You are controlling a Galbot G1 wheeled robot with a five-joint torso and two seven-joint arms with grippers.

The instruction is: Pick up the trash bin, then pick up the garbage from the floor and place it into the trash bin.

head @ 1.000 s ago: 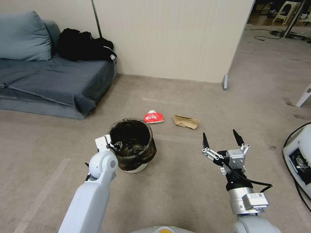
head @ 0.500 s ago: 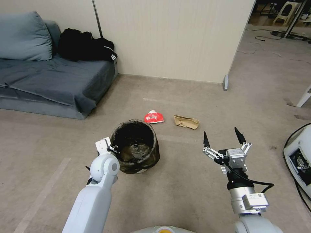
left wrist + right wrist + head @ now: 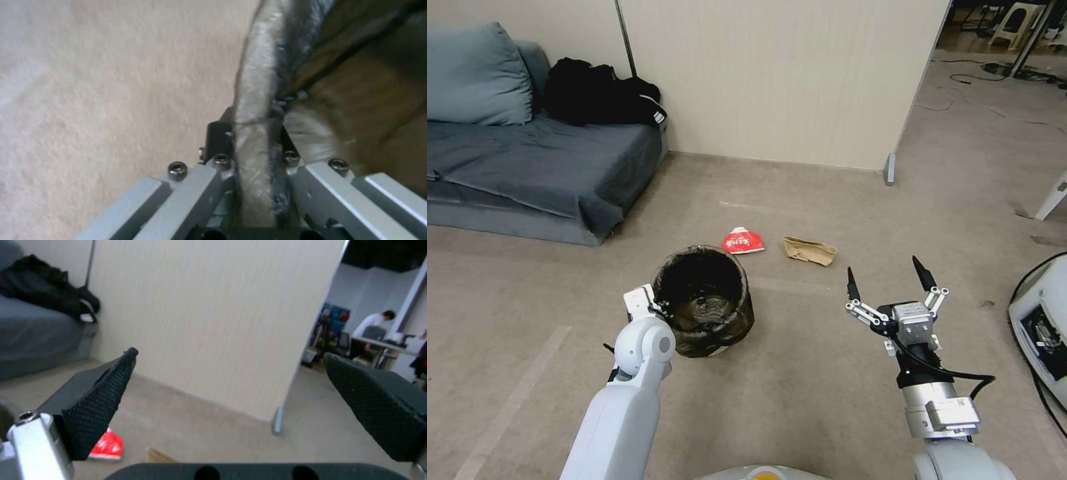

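Two pieces of garbage lie on the carpet beyond the trash bin (image 3: 704, 300): a red wrapper (image 3: 743, 241) just past its far rim, and a brown cardboard scrap (image 3: 810, 250) to the right of that. My left gripper (image 3: 256, 146) is clamped on the bin's near-left rim, one finger outside the wall and one inside against the dark bag, and the bin tilts a little toward the wrapper, so I judge it is carried or half-lifted by that one pinch. My right gripper (image 3: 887, 280) hangs spread wide, well to the right of the bin and nearer me than the scrap, holding nothing.

To do this well, I should keep the rim pinch firm and the lift level; a bucket hung from one edge wants to swing and the slick liner could slide between my fingers. I should bring the bin's mouth close beside the wrapper before reaching, so the right arm's carry is short. Flat litter on carpet calls for a low, nearly vertical approach with the fingertips straddling a raised fold.
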